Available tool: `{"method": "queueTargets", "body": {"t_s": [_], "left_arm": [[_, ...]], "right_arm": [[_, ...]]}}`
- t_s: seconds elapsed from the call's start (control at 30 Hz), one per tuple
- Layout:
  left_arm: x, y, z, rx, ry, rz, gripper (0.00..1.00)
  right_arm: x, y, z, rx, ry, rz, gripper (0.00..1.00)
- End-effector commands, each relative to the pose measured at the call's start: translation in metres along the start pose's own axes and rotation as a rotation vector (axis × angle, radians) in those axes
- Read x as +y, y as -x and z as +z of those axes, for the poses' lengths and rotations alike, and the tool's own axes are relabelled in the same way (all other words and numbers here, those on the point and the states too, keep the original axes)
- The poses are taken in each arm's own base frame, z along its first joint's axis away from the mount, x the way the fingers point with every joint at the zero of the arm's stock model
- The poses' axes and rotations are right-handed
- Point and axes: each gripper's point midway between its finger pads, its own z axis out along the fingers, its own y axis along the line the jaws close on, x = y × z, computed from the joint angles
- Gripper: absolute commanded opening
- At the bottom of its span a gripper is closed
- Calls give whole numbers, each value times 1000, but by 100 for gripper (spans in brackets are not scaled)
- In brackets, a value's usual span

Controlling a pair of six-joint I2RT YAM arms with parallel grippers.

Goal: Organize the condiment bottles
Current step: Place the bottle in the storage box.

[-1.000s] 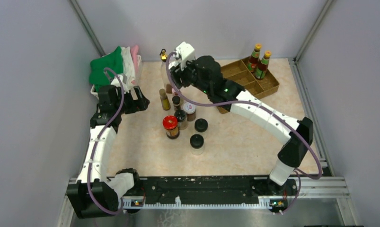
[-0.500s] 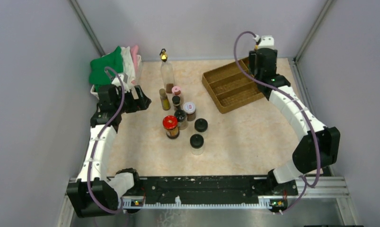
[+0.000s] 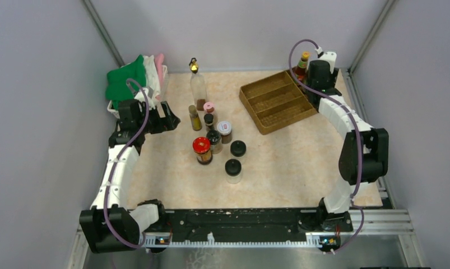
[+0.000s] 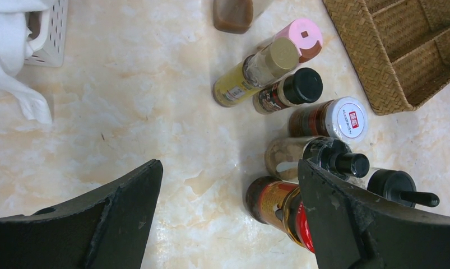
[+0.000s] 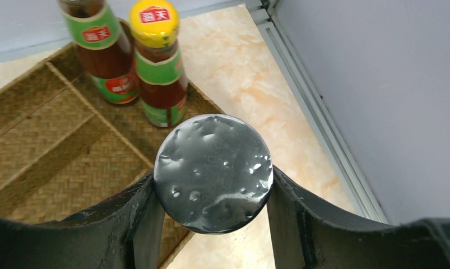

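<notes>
My right gripper (image 5: 211,190) is shut on a silver-capped bottle (image 5: 214,162) and holds it over the far right corner of the brown tray (image 5: 49,140), beside two sauce bottles (image 5: 158,73) standing there. In the top view this gripper (image 3: 316,78) is at that corner. Several bottles stand in a cluster mid-table: a tall clear gold-topped bottle (image 3: 198,84), a red-capped jar (image 3: 202,149) and black-capped jars (image 3: 232,168). My left gripper (image 3: 169,119) is open and empty left of the cluster. Its wrist view shows the pink cap (image 4: 301,36), white cap (image 4: 348,119) and red-capped jar (image 4: 275,202).
A white basket (image 4: 46,33) with green and white cloths (image 3: 124,78) stands at the far left. The tray (image 3: 273,101) has long compartments. A metal rail (image 5: 318,112) and grey walls bound the table at the right.
My right arm has swung from the bottle cluster to the tray's far right corner, carrying the silver-capped bottle. The left arm has barely moved.
</notes>
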Motion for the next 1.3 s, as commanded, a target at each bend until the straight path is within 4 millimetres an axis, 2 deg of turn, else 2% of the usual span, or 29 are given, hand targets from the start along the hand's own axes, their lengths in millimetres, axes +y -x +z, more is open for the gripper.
{"method": "queueTargets", "body": {"t_s": [0.0,0.27,0.53,0.93,0.97,1.07,1.13,1.27], "left_arm": [[-5,22,-1,-58,-21,36,96],[-4,21,2,-38,-21,32,95],[-1,21,3,-41,-6,37,95],[-4,22,0,-47,-12,39,95],[-4,23,-1,-49,-13,41,95],[-5,23,-2,-50,-14,40,95],[-6,23,-2,-50,-17,39,95],[-6,22,-3,-53,-18,36,95]], "right_arm": [[-13,47,17,-150,-41,153,0],[-12,32,48,-174,-19,209,0],[1,14,59,-154,23,222,0],[1,-6,61,-104,7,230,0],[1,-7,61,-100,5,232,1],[0,-10,59,-88,5,233,20],[-1,-13,58,-77,1,234,40],[-5,-18,55,-52,-18,232,47]]}}
